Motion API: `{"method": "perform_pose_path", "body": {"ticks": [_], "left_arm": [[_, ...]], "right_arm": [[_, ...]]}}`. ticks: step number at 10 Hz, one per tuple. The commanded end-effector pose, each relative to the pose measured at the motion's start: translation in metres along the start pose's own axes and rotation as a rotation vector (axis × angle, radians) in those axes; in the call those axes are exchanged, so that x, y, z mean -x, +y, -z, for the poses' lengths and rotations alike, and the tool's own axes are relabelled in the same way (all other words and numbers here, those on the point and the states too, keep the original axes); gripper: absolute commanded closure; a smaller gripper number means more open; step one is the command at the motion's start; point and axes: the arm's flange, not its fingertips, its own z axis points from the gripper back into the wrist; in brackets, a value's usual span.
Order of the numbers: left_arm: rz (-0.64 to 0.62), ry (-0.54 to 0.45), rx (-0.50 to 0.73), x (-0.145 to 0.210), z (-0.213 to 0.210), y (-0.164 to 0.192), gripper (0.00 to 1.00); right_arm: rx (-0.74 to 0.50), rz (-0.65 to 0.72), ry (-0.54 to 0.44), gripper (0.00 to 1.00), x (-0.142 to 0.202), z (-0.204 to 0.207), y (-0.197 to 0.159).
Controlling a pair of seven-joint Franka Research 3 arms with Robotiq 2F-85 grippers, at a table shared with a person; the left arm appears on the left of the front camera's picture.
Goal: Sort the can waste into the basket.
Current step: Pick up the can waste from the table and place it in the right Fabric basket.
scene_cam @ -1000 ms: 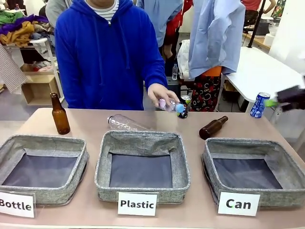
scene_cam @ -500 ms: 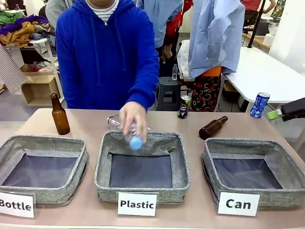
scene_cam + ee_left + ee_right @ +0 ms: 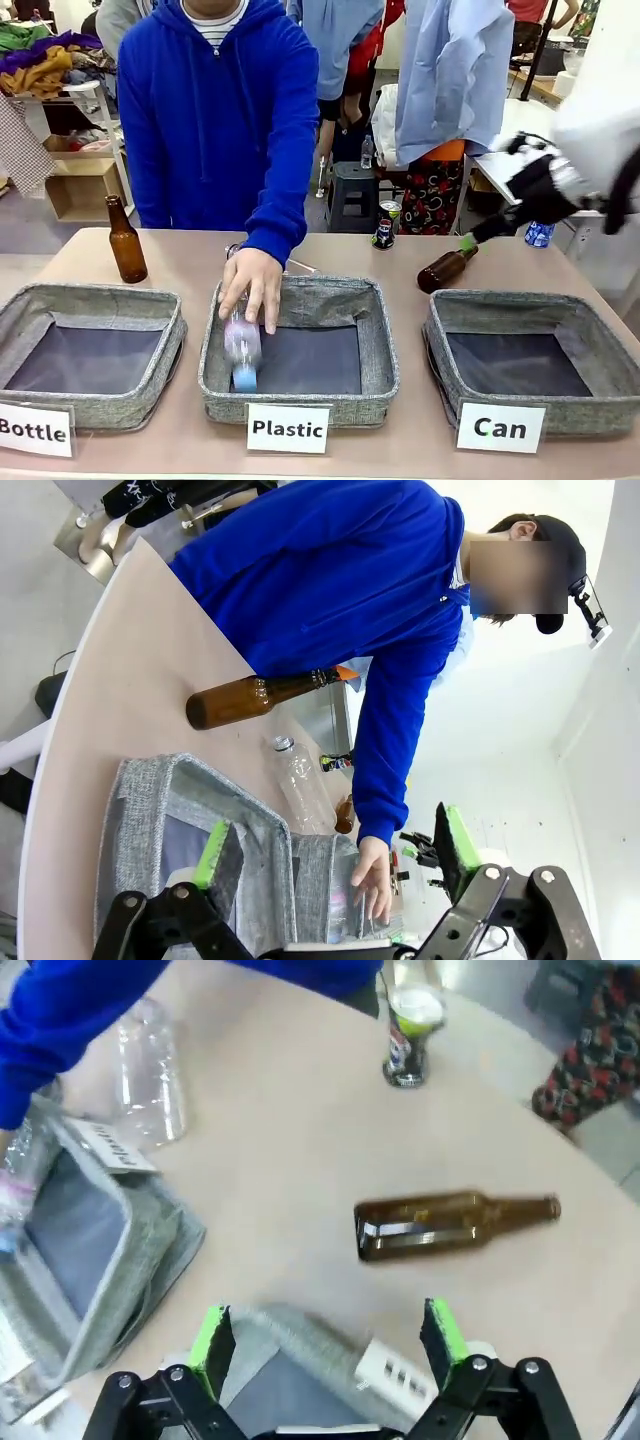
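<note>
Front view: we log basket (image 3: 520, 300), 4 o'clock, empty; black can (image 3: 386, 224), blue can (image 3: 539, 236), 1–2 o'clock, unsorted; left gripper (image 3: 332, 840), right gripper (image 3: 327, 1335): jaws apart.

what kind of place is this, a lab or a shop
Probably a robot lab staged for waste sorting: the robot's right pincer reaching in, a grey Bottle basket, Plastic basket and Can basket on a table, piled clothes behind.

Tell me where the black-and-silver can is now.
In the front view the black-and-silver can stands upright far across the table, right of centre, beyond the brown glass bottle lying on its side.
</note>
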Motion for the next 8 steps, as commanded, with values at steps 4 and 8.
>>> {"method": "perform_pose_path", "body": {"ticks": [4,8], "left_arm": [[0.015,-0.01,0.017,-0.001,-0.001,-0.001,0.0],[0.015,-0.01,0.017,-0.001,-0.001,-0.001,0.0]], "right_arm": [[-0.098,-0.22,-0.184,0.0,0.001,0.021,-0.013],[0.009,-0.261,-0.155,0.0,-0.015,0.021,-0.002]]}}
